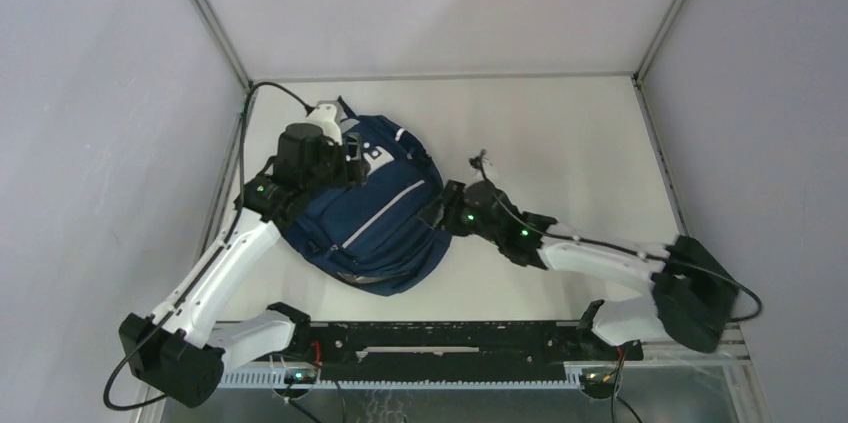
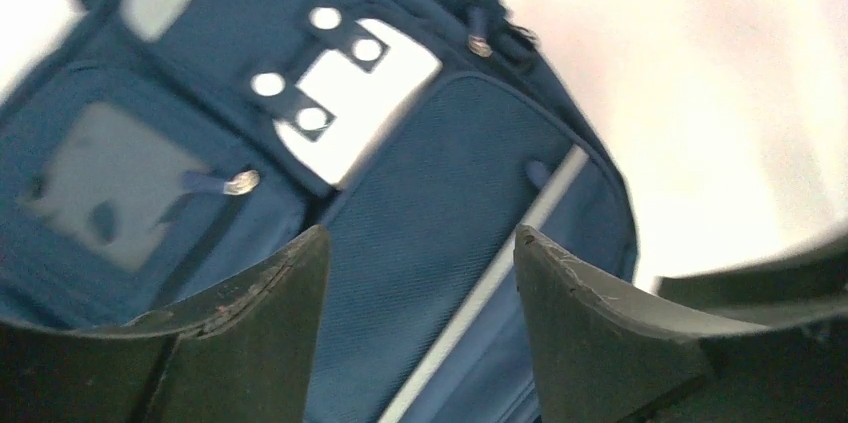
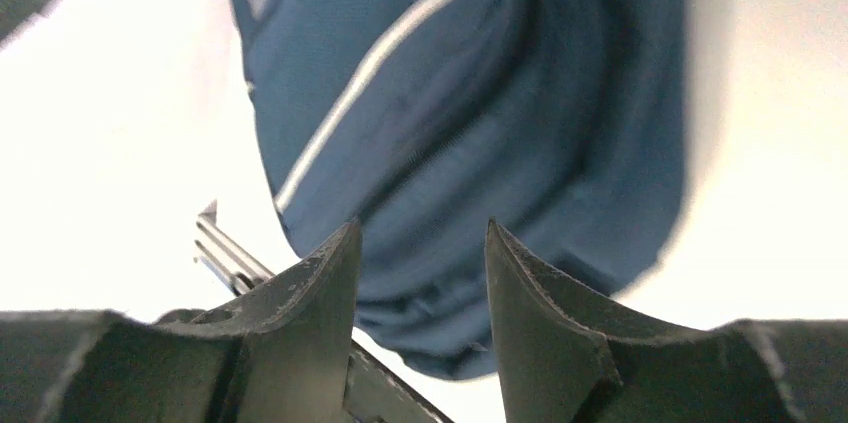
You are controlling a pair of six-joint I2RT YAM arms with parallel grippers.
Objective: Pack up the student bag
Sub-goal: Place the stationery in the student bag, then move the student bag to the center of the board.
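Observation:
The student bag [image 1: 375, 218] is a navy-blue backpack with a pale stripe and white patches. It lies flat on the white table, left of centre. My left gripper [image 1: 352, 158] hovers over the bag's far end, open and empty; its view shows the bag's front [image 2: 440, 193] with the white patch [image 2: 350, 98] and zipper pulls. My right gripper [image 1: 438, 211] is at the bag's right edge, open and empty; its view shows the bag [image 3: 480, 123] past its fingers. I cannot see whether the fingers touch the fabric.
A small dark cable plug sits on my right arm's wrist. Grey walls enclose the table [image 1: 560, 133] on three sides. A black rail [image 1: 450, 338] with the arm bases runs along the near edge.

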